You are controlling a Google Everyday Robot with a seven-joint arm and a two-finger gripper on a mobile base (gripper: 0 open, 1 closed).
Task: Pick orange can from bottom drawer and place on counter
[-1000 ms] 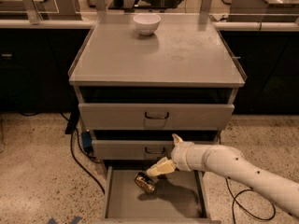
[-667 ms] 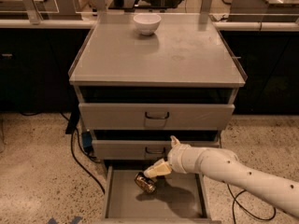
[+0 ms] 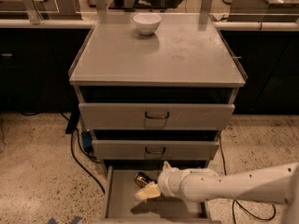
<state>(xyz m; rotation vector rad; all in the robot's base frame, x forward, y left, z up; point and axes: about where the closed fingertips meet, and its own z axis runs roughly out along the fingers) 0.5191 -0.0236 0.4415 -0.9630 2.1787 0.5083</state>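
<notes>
The orange can [image 3: 141, 178] lies on its side, shiny gold with dark markings, on the floor of the pulled-out bottom drawer [image 3: 122, 200], near its back middle. My gripper [image 3: 148, 191] reaches in from the right on a white arm and sits right against the can's near side, partly covering it. It is open and does not hold the can. The counter [image 3: 168, 50] is the flat grey metal top of the cabinet, well above the gripper.
A white bowl [image 3: 147, 23] stands at the back middle of the counter. The two upper drawers [image 3: 156, 115] with dark handles are slightly ajar. Black cables [image 3: 77, 155] trail on the speckled floor to the cabinet's left. Dark-fronted counters run behind.
My gripper has dropped lower and a little to the left, coming down onto the can's near side. The can has stayed in place.
</notes>
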